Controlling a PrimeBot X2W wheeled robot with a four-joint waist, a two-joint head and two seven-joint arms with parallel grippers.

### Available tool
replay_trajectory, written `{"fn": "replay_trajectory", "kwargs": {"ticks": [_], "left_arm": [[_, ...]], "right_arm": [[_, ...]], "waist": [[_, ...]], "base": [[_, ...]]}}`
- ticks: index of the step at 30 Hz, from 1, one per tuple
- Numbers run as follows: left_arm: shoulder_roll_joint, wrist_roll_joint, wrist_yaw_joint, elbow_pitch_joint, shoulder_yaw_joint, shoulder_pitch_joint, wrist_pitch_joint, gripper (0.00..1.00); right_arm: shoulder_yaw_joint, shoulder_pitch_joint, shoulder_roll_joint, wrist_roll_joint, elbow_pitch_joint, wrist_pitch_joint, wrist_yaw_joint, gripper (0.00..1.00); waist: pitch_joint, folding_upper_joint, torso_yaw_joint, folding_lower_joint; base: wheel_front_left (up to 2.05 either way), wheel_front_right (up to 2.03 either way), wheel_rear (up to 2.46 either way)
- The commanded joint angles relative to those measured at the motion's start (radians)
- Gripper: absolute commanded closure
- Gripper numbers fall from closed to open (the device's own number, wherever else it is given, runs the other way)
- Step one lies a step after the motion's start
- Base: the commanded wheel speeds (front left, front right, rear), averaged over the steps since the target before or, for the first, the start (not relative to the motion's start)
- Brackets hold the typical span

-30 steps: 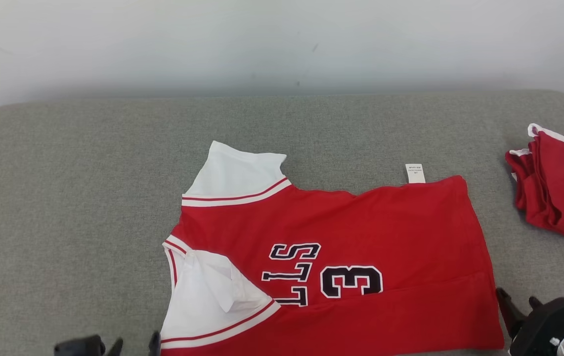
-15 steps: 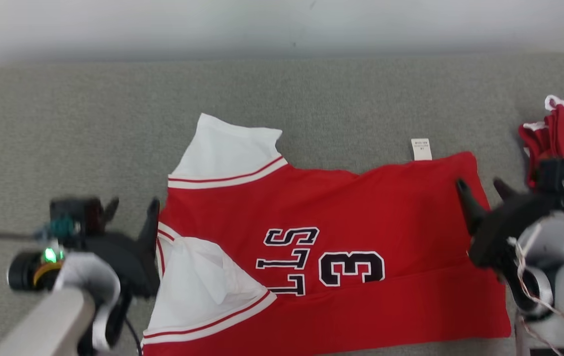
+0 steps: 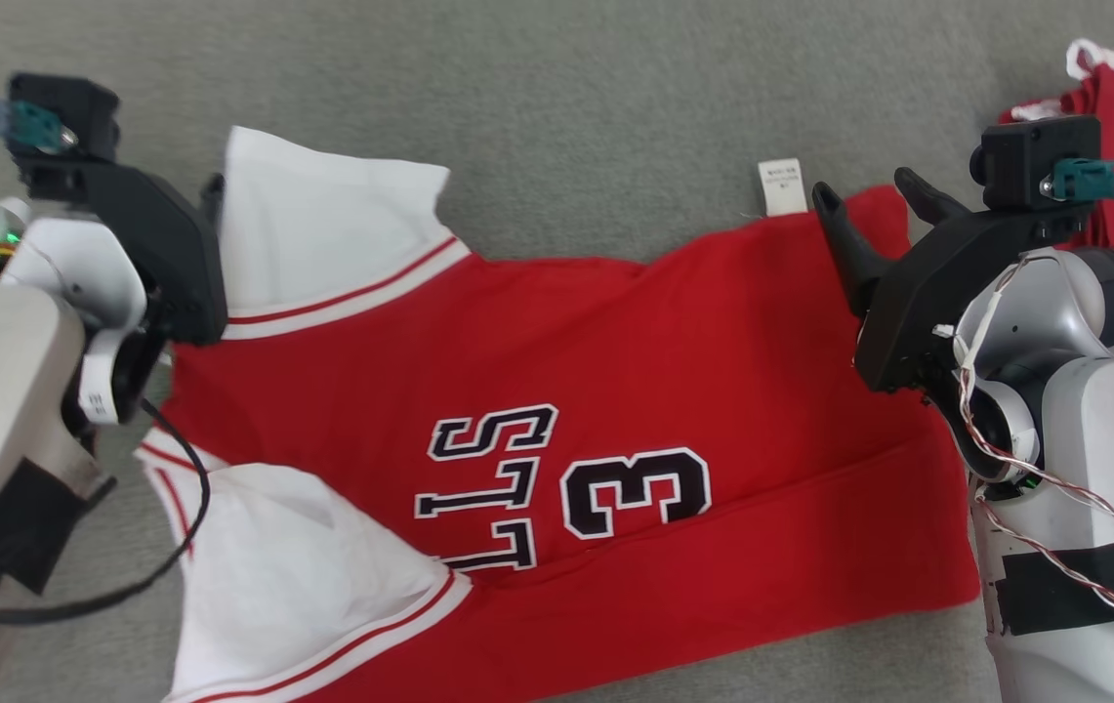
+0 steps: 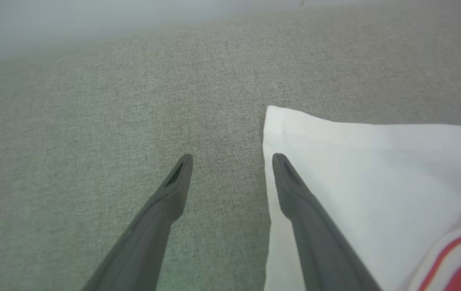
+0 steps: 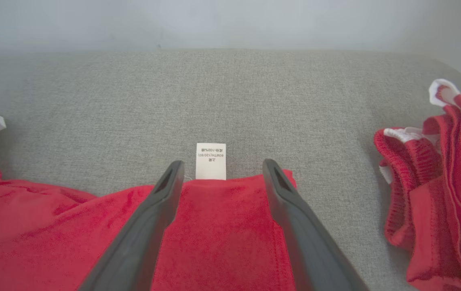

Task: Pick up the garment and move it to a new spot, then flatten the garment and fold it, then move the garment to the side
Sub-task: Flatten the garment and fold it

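Red jersey (image 3: 635, 361) lies flat on the grey woven bench (image 3: 566, 117): soft knit, white sleeves, a big "3" beside "LLS". Left jaws gape wide, straddling the white sleeve's (image 4: 355, 161) corner. Right jaws, wide too, hang over the hem, with the care tag (image 5: 211, 161) just beyond their tips, its print hard to read. Crumpled red cloth (image 5: 436, 194) sits off to their right.

bench (image 5: 72, 105): grey woven fabric top (rounded far corner) | wall (image 5: 230, 20): plain, pale, behind | light: even, soft

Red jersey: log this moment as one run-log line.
red-and-white fabric jersey spread on grey cushion | left claw open astride white sleeve edge | right claw open over hem
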Motion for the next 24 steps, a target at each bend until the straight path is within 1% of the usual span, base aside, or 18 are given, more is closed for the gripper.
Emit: {"fn": "replay_trajectory", "kwargs": {"ticks": [1,5,10,14,15,16,18,19,20,22,23,24], "left_arm": [[0.001,-0.005,-0.003,0.023,0.004,-0.027,0.011,0.00],[0.008,0.004,-0.013,0.061,-0.003,-0.067,0.030,0.00],[0.017,0.023,-0.015,0.093,-0.019,-0.103,0.053,0.00],[0.017,0.033,-0.039,0.097,-0.049,-0.117,0.097,0.00],[0.019,0.035,-0.049,0.095,-0.059,-0.116,0.109,0.05],[0.019,0.034,-0.055,0.092,-0.066,-0.112,0.120,0.16],[0.022,0.033,-0.068,0.089,-0.078,-0.112,0.143,0.30],[0.024,0.034,-0.073,0.086,-0.083,-0.114,0.148,0.38],[0.024,0.034,-0.073,0.086,-0.083,-0.114,0.148,0.38],[0.025,0.040,-0.083,0.082,-0.097,-0.118,0.163,0.51],[0.020,0.040,-0.085,0.079,-0.101,-0.118,0.165,0.53],[0.019,0.041,-0.088,0.075,-0.105,-0.120,0.172,0.59]], "right_arm": [[-0.002,-0.005,-0.004,0.009,0.003,-0.009,-0.002,0.00],[-0.014,0.015,-0.006,0.010,0.011,-0.022,-0.002,0.00],[-0.028,0.024,-0.011,0.006,0.006,-0.024,-0.002,0.00],[-0.027,0.013,-0.003,0.009,0.005,-0.022,-0.002,0.00],[-0.026,0.012,-0.001,0.009,0.005,-0.022,-0.002,0.00],[-0.026,0.012,0.000,0.008,0.006,-0.022,-0.002,0.00],[-0.025,0.010,0.001,0.007,0.008,-0.020,-0.002,0.00],[-0.024,0.007,0.003,0.007,0.008,-0.020,-0.002,0.00],[-0.024,0.007,0.003,0.007,0.008,-0.020,-0.002,0.00],[-0.019,0.003,0.005,0.008,0.010,-0.020,-0.002,0.00],[-0.015,0.001,0.006,0.010,0.012,-0.020,-0.002,0.00],[-0.013,-0.001,0.007,0.012,0.013,-0.019,-0.002,0.00]], "waist": [[0.057,-0.0002,-0.056,-0.0004],[0.060,-0.0002,-0.064,-0.0004],[0.066,-0.0002,-0.068,-0.0004],[0.077,-0.0002,-0.068,-0.0004],[0.078,-0.0002,-0.067,-0.0004],[0.079,-0.0002,-0.067,-0.0004],[0.079,-0.0002,-0.065,-0.0004],[0.080,-0.0002,-0.065,-0.0004],[0.080,-0.0002,-0.065,-0.0004],[0.081,-0.0002,-0.065,-0.0004],[0.082,-0.0002,-0.066,-0.0004],[0.083,-0.0002,-0.066,-0.0004]], "base": [[0.00,0.00,0.00],[0.00,0.00,0.00],[0.00,0.00,0.00],[0.00,0.00,0.00],[0.00,0.00,0.00],[0.00,0.00,0.00],[0.00,0.00,0.00],[0.00,0.00,0.00],[0.00,0.00,0.00],[0.00,0.00,0.00],[0.00,0.00,0.00],[0.00,0.00,0.00]]}}
